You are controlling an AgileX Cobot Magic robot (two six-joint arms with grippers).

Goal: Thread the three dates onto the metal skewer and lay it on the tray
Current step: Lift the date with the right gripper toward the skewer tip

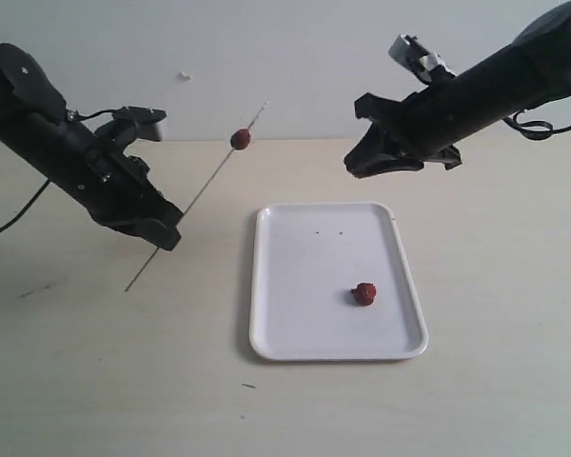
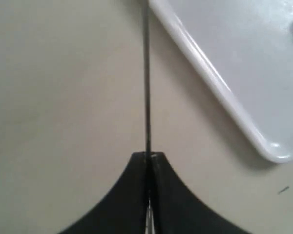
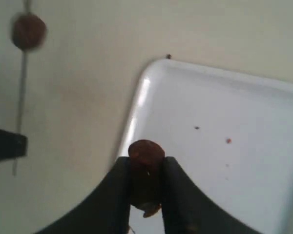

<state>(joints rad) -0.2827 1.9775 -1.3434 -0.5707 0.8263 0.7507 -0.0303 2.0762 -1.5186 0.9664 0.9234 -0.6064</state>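
Note:
My left gripper (image 1: 167, 231) is shut on the metal skewer (image 1: 209, 181), which slants up to the right above the table; the rod (image 2: 147, 78) runs straight out from the closed jaws (image 2: 148, 155). One date (image 1: 240, 139) is threaded near its upper tip, also seen blurred as a date (image 3: 28, 31) in the right wrist view. My right gripper (image 1: 354, 164) hangs above the tray's far edge, shut on a second date (image 3: 145, 156). A third date (image 1: 364, 293) lies on the white tray (image 1: 285, 333).
The tray (image 3: 151, 78) rests on a beige table. A few tiny dark specks (image 1: 327, 231) dot the tray's far half. A small dark fleck (image 1: 248, 386) lies on the table in front of the tray.

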